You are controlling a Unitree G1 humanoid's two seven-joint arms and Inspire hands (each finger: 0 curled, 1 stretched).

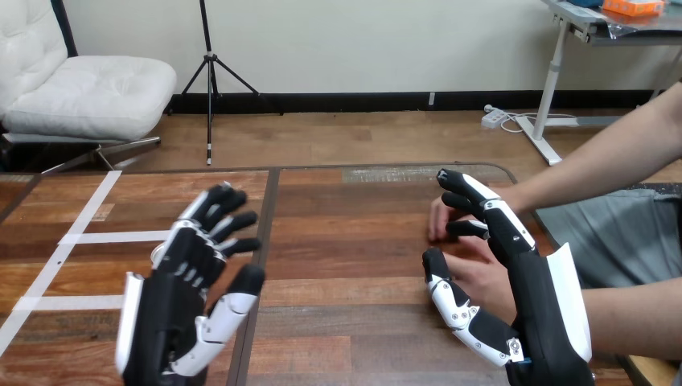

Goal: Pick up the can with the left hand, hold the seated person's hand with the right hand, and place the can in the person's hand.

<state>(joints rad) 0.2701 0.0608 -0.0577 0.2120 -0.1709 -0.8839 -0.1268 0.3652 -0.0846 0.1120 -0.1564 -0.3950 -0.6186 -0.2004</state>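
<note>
Fingers of left hand [173, 297] spread, empty, above the desk [346, 241]. Right hand [539, 305]: fingers apart, thumb and fingers either side of the person's hand [481, 275], not closed. Probable step: hand-hold. Next move requires gentle closure.

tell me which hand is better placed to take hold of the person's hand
Right. The right hand stands at the person's hand, which lies between its thumb and straight fingers; the left hand hovers open across the table.
</note>
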